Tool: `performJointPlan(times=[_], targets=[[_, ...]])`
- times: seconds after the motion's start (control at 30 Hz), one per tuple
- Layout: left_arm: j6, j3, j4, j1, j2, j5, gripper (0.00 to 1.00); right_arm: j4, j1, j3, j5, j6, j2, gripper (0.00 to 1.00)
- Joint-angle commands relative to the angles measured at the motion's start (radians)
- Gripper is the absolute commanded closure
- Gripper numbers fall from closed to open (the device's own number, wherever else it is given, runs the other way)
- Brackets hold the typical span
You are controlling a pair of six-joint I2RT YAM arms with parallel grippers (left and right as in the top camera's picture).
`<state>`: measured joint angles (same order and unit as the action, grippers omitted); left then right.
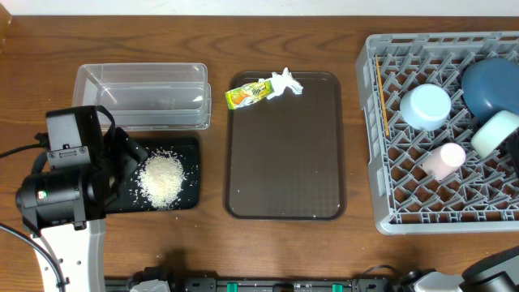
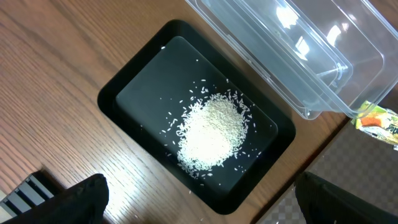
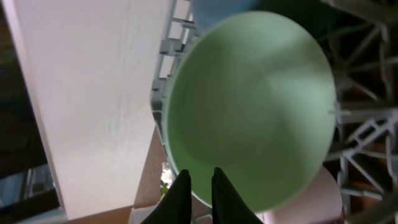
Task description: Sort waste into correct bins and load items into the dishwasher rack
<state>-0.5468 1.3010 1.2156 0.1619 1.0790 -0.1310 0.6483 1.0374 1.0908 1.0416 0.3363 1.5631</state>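
A heap of white rice point(image 1: 160, 178) lies in the black tray point(image 1: 188, 154); it also shows in the left wrist view point(image 2: 212, 132). My left gripper point(image 2: 205, 208) is open and empty above the tray's left end. The clear tub point(image 1: 142, 97) stands behind it, empty. The snack wrapper point(image 1: 247, 93) and the tissue point(image 1: 285, 82) lie on the brown serving tray point(image 1: 284, 154). The grey rack point(image 1: 405, 186) holds the light blue bowl point(image 1: 425, 106), dark blue plate point(image 1: 491, 85), mint green bowl point(image 1: 496, 134), pink cup point(image 1: 442, 160) and chopstick point(image 1: 382, 97). My right gripper point(image 3: 198, 186) is just opening in front of the mint bowl.
The left arm's body covers the black tray's left end in the overhead view. A few rice grains lie scattered on the black tray around the heap. The right arm's base shows at the table's front right corner.
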Motion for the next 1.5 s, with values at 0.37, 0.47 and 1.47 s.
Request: performJointPlan(times=[0.37,0.47,1.47], targets=[[-0.005,0.012,0.003,0.003,-0.001,-0.009,0.03,0.051,0.014,0.008,-0.222,0.006,-0.215,0.86],[-0.005,0.012,0.003,0.003,-0.001,-0.009,0.02,0.013,-0.051,0.008,-0.224,-0.036,-0.247,0.84],[-0.005,0.012,0.003,0.003,-0.001,-0.009,0.03,-0.129,-0.73,0.008,-1.172,-0.083,-0.023,0.52]])
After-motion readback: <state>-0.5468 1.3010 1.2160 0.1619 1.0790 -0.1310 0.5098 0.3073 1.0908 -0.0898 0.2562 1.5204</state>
